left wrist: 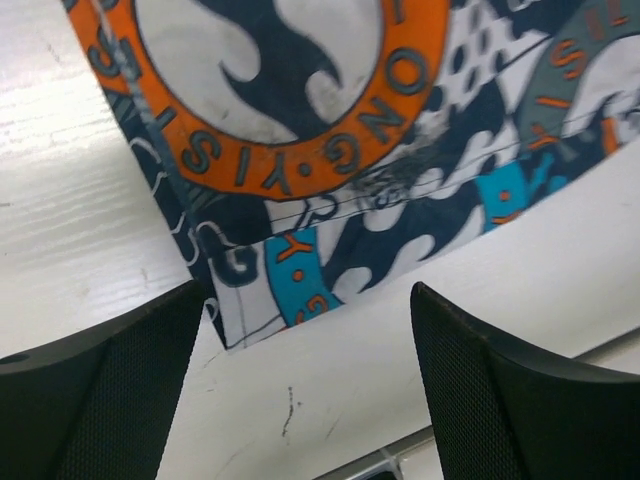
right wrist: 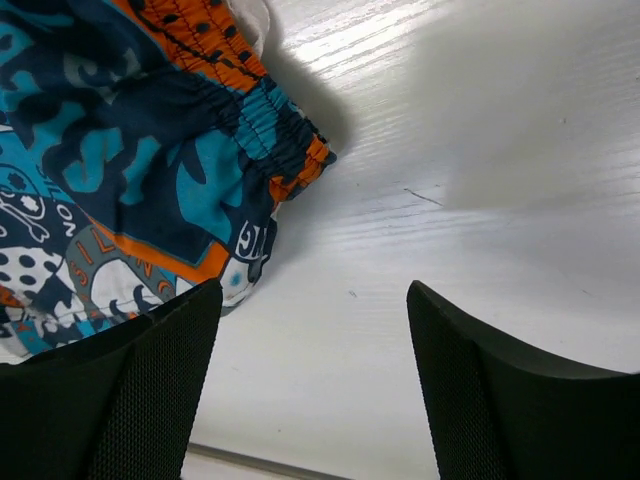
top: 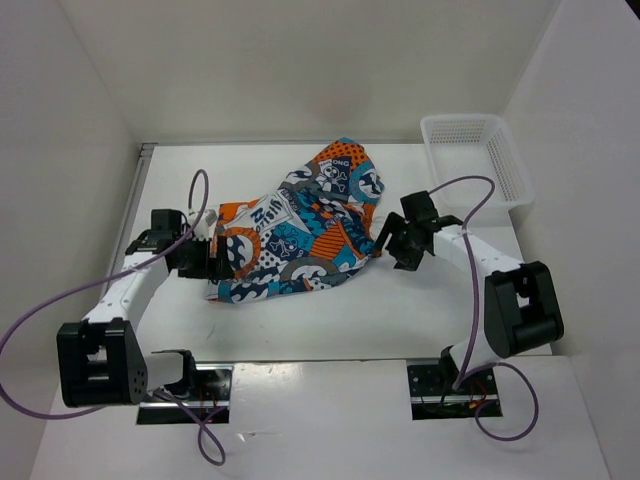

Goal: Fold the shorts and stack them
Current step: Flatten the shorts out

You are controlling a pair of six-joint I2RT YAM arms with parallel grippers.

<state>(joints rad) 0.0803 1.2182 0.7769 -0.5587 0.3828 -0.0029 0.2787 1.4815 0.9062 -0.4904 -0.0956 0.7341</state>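
The patchwork-print shorts [top: 295,225] lie spread on the white table [top: 330,320], slanting from near left to far right. My left gripper [top: 200,258] is open at their near-left corner; in the left wrist view the hem corner [left wrist: 270,270] lies just beyond the gap between my fingers, with nothing held. My right gripper [top: 398,243] is open beside their right edge; in the right wrist view the elastic waistband [right wrist: 270,130] lies ahead and to the left, and the gap between my fingers holds only bare table.
A white plastic mesh basket [top: 478,158] stands at the far right of the table. White walls enclose the table on the left, back and right. Purple cables loop from both arms.
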